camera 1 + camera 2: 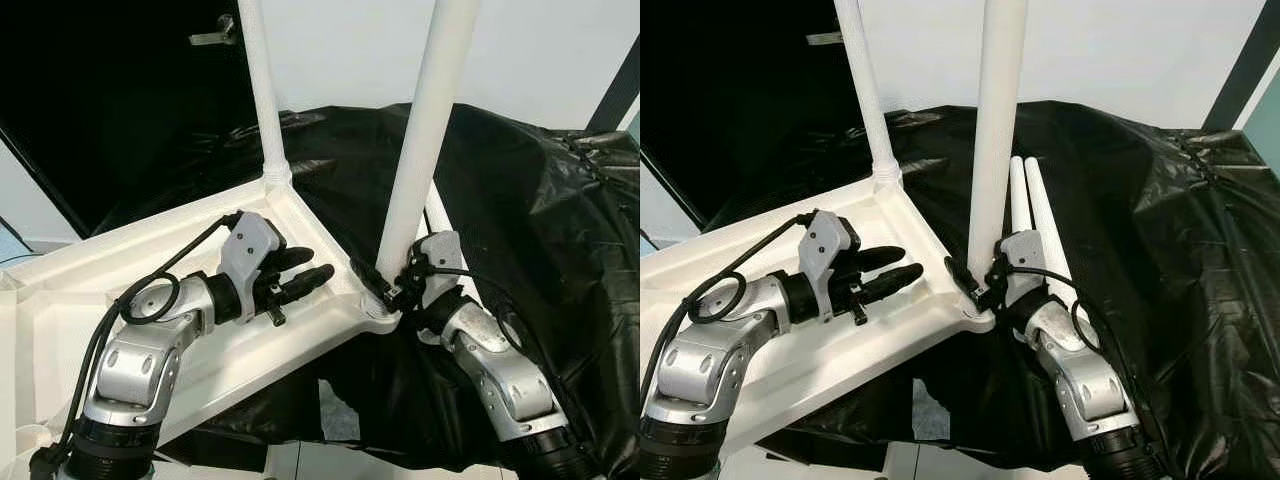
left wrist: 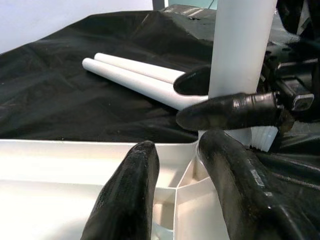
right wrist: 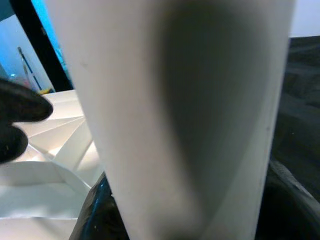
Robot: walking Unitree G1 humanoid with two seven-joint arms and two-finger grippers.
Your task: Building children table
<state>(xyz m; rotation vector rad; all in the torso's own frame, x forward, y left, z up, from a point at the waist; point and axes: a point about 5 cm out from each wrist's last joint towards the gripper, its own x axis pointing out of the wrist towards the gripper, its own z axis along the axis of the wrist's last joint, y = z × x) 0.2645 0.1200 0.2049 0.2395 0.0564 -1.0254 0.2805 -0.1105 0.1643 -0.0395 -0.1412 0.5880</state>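
Right gripper (image 1: 392, 290) clamped on upright leg (image 1: 425, 140) base, frame centre, at tabletop (image 1: 120, 270) corner socket; left gripper (image 1: 300, 270) apart, nearby.

I see the upturned tabletop (image 1: 120, 300) lying on the sheet (image 1: 540, 200) that covers the surface in front of me, toward my left. One leg (image 1: 262, 90) stands upright at its far corner; a second leg (image 1: 425, 130) stands upright at the near right corner. My right gripper (image 1: 385, 285) is at the foot of that second leg, its fingers on either side of it. My left gripper (image 1: 295, 272) sits above the tabletop's inside, left of that corner, fingers apart. Two spare legs (image 1: 1035, 215) lie side by side on the sheet, just behind my right wrist
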